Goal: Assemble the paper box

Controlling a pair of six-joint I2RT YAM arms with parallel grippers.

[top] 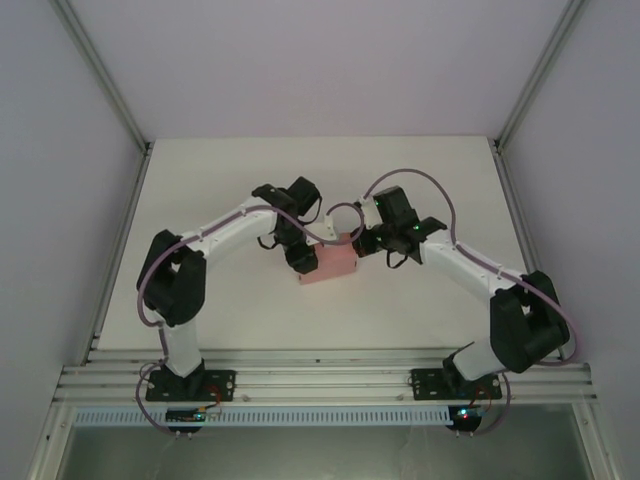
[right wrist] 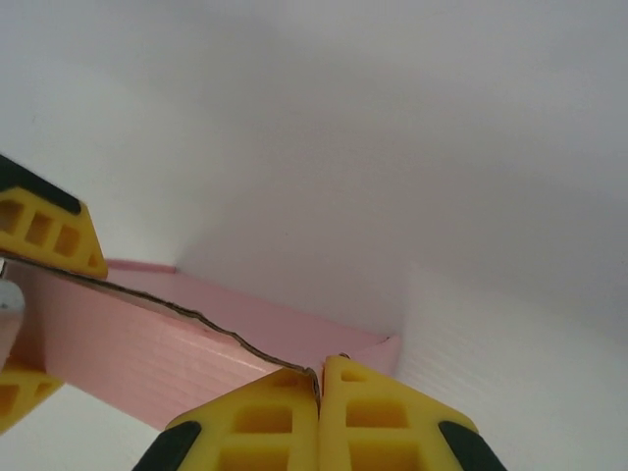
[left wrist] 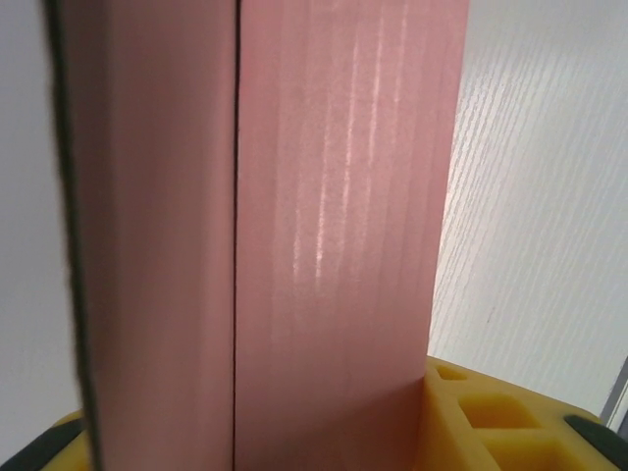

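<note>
Between left fingers (left wrist: 491, 422), paper box (left wrist: 334, 245) held.

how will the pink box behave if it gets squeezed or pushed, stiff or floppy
Probably flimsy: the paper box is thin card, and its edge pinched in the right end effector looks wavy. Likely light, and it is held up off the table, so a push should bend it rather than slide it. A hard squeeze may crumple its walls.
</note>
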